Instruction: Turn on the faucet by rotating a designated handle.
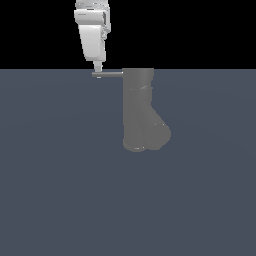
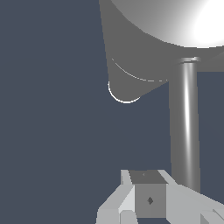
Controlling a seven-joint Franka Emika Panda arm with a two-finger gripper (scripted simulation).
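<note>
The faucet point(image 1: 140, 112) is a matte grey upright cylinder with a rounded spout stub low on the exterior view's right. Its handle point(image 1: 107, 73), a thin grey rod, sticks out from the top cap toward the exterior view's left. My white gripper point(image 1: 98, 71) comes down from above and its tip meets the rod's outer end. In the wrist view the handle point(image 2: 186, 127) runs close alongside the gripper point(image 2: 148, 192), not between the fingers, and joins the faucet body point(image 2: 144, 48). The fingers look pressed together with nothing held.
A flat dark blue-grey floor point(image 1: 55, 190) stretches around the faucet. Nothing else stands on it.
</note>
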